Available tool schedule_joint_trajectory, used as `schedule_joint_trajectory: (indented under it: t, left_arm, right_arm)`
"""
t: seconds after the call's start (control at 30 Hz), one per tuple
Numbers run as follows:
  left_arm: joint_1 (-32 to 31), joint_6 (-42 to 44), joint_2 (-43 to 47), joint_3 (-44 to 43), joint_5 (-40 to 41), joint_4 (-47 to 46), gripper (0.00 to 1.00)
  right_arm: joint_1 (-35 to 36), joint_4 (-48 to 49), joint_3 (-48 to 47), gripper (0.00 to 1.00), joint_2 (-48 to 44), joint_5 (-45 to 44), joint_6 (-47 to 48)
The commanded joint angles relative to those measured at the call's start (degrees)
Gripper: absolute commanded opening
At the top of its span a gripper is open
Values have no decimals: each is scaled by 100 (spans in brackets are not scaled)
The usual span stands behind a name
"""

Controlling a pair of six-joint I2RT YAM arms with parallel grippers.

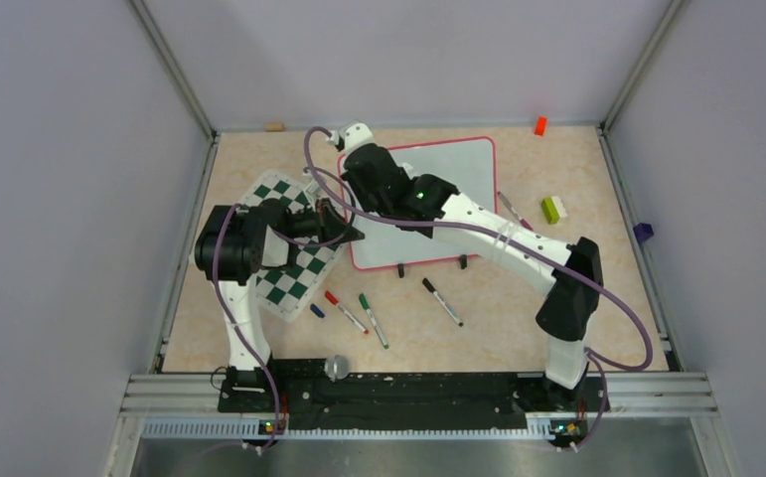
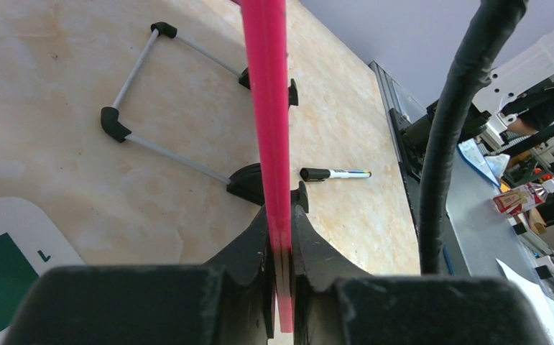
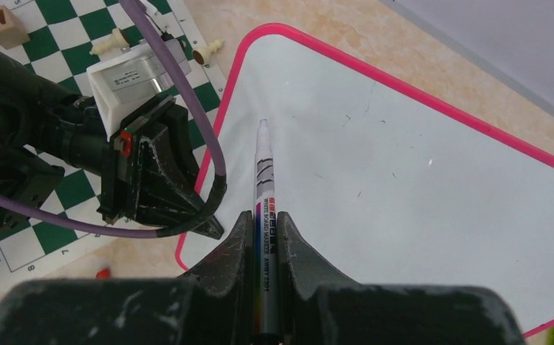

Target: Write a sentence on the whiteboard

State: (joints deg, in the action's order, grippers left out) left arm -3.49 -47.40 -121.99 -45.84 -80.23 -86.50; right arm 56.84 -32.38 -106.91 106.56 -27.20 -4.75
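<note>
From above, the whiteboard stands at a slant at the back middle of the table, just right of a checkered mat; the left gripper meets the board's left edge near its near corner, and the right arm reaches across the board towards its far left corner; loose pens lie on the table in front of it.

In the left wrist view, the jaws are clenched on the board's pink frame, seen edge-on; a folding stand and a black pen lie on the table beyond.

In the right wrist view, the right gripper is closed around a marker, whose tip points at the board's upper left area; whether the tip touches the surface I cannot tell; the board shows only faint specks, and no sentence is on it yet.

The step in hand looks like placing the first stroke. To do it well, the left clamp should hold firm so the board cannot slide under the pen; the tip should come down gently to light, even contact; the line should begin close to that corner and run away from the clamping fingers, leaving room below for further lines.
</note>
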Motion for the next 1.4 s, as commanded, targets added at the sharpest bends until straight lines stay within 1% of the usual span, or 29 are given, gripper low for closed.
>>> schedule_joint_trajectory:
  t: [0.0,0.3,0.97,1.37]
  left_arm:
    - [-56,333,146,-93,-157,-631,4]
    - [-25,217,20,-188,-203,-631,2]
    - [41,239,42,-103,-169,-624,2]
    - [50,300,77,-58,-155,-628,2]
  right_arm:
    - [-4,323,5,0,-348,-142,-101]
    - [-32,147,-346,0,-95,-440,-224]
    - [-189,5,-1061,0,427,-304,-213]
    - [-272,-5,-1133,0,538,-244,-241]
